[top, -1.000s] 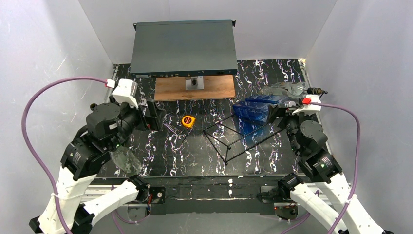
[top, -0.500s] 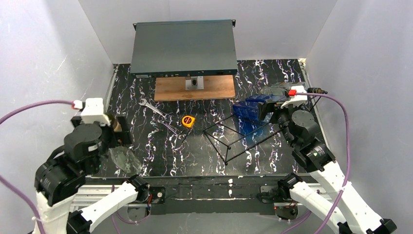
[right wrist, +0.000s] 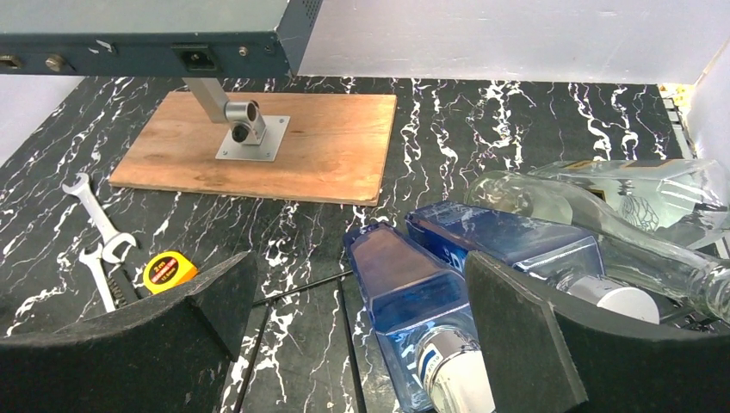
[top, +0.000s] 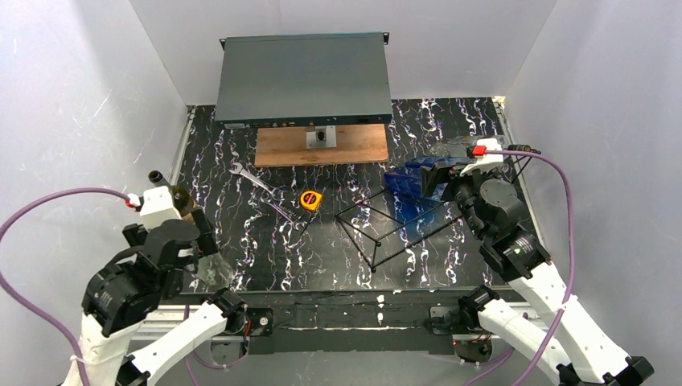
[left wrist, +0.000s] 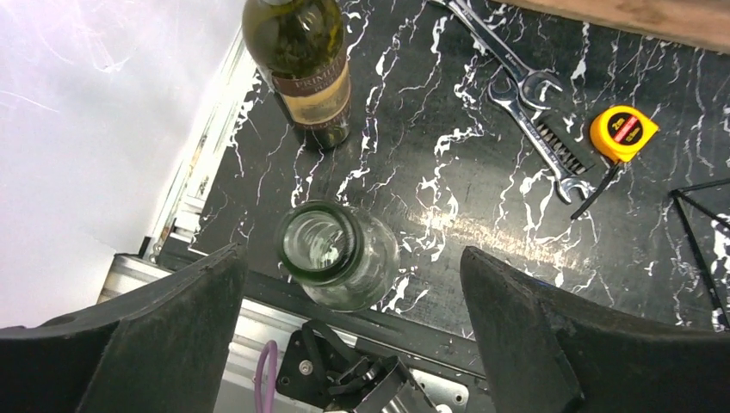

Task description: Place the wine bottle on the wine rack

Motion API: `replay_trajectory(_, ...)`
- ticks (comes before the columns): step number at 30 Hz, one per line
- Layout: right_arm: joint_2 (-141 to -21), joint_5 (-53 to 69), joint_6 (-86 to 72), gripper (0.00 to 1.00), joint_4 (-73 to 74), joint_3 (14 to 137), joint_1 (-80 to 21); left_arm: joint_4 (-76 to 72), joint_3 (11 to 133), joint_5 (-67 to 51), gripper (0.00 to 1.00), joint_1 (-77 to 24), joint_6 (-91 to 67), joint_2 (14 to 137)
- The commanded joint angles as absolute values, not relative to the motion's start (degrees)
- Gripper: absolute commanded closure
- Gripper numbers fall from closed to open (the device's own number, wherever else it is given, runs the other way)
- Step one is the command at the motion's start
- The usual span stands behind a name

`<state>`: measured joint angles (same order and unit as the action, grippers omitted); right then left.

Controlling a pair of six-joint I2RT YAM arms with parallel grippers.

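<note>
The wine bottle [left wrist: 303, 73] is dark green with a tan label. It stands at the table's far left edge, and in the top view its neck [top: 158, 178] shows behind my left arm. The wine rack [top: 394, 225], a black wire frame, sits right of centre, empty. My left gripper [left wrist: 353, 258] is open and empty, above a clear glass bottle [left wrist: 337, 255], nearer than the wine bottle. In the top view the left gripper [top: 201, 233] is at the near left. My right gripper [right wrist: 360, 267] is open and empty, above a lying blue bottle [right wrist: 413, 292], and in the top view [top: 434, 178] it is just behind the rack.
A second blue bottle [right wrist: 508, 241] and clear bottles [right wrist: 637, 198] lie at the back right. Two wrenches [top: 257, 181] and a yellow tape measure [top: 310, 199] lie left of the rack. A wooden board [top: 322, 145] and a grey case [top: 304, 76] stand at the back.
My left arm has pulled back to the near left corner, uncovering the wine bottle. My right gripper has shifted a little left and farther over the blue bottles.
</note>
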<state>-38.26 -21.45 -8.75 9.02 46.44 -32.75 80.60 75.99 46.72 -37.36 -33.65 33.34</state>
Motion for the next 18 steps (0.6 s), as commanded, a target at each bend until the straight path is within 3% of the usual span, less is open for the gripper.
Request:
replay_trajectory(1, -38.05, -20.93, -8.18, 0.02, 6.71, 49.01, -32.78, 76.44, 71.13, 48.94, 0.13, -37.49, -37.08, 32.15)
replay_trajectory(8, -37.42, -20.84, -8.53, 0.02, 8.08, 49.35, -32.78, 68.93, 65.14, 50.27, 0.45, -37.48, -31.62, 31.02)
replay_trajectory(11, -38.05, -20.8, -8.51, 0.02, 7.67, 50.1, -32.78, 68.2, 63.59, 52.74, 0.46, -37.53, -32.07, 30.24)
replay_trajectory(12, -38.23, -20.57, -8.58, 0.02, 8.09, 50.37, -32.78, 68.21, 63.34, 53.91, 0.4, -37.47, -32.08, 30.0)
replay_trajectory(13, -38.0, -20.49, -8.48, 0.02, 8.34, 50.01, -32.78, 68.21, 62.48, 54.73, 0.41, -37.53, -32.21, 29.63)
replay_trajectory(18, -37.48, -20.36, -9.11, 0.01, 7.97, 48.85, -32.78, 66.86, 60.71, 56.78, 0.62, -37.53, -32.67, 28.22)
